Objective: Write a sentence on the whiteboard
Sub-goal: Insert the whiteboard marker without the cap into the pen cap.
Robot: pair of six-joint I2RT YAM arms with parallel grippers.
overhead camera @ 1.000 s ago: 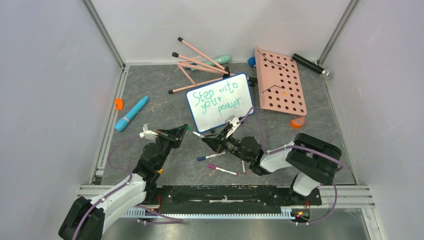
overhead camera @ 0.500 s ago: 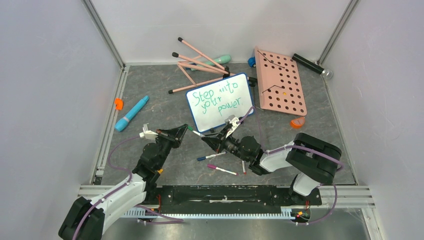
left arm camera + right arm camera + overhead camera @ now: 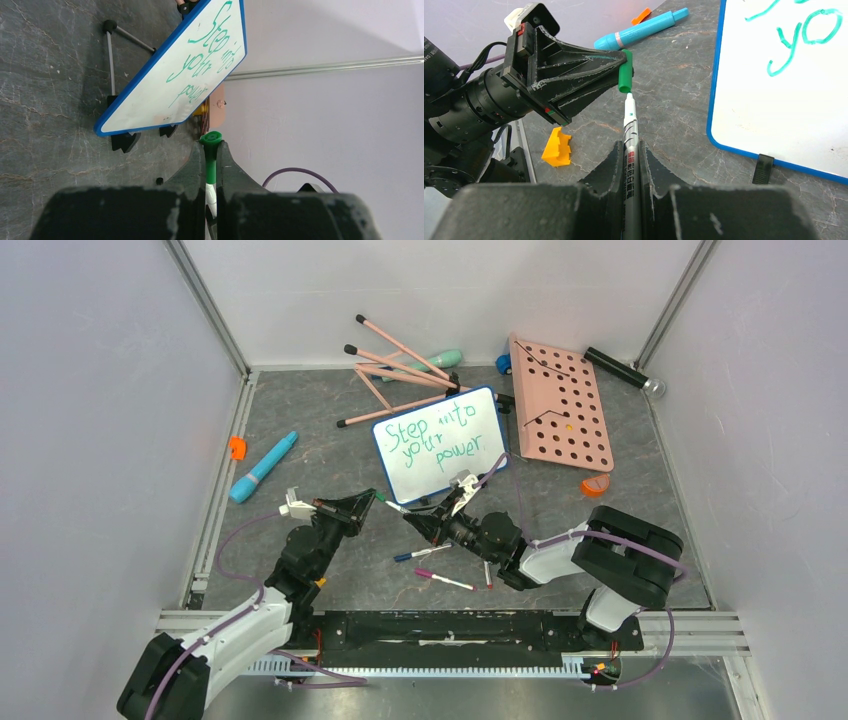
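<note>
The whiteboard (image 3: 438, 443) with a blue frame stands tilted on black feet at mid table. It bears the green sentence (image 3: 432, 436) "Step into your power"; it also shows in the left wrist view (image 3: 200, 65). My left gripper (image 3: 372, 497) is shut on a green marker cap (image 3: 211, 145), just in front of the board's lower left corner. My right gripper (image 3: 412, 519) is shut on the silver marker barrel (image 3: 630, 150). The marker's white tip end meets the green cap (image 3: 625, 72) held in the left gripper's fingers (image 3: 574, 65).
A pink board with round holes (image 3: 560, 400) lies right of the whiteboard. Pink sticks (image 3: 400, 365) lie behind it. A blue pen (image 3: 262, 468) is at the left. Loose markers (image 3: 445, 580) lie near the arms. A yellow block (image 3: 556, 146) and an orange piece (image 3: 595, 483) lie on the floor.
</note>
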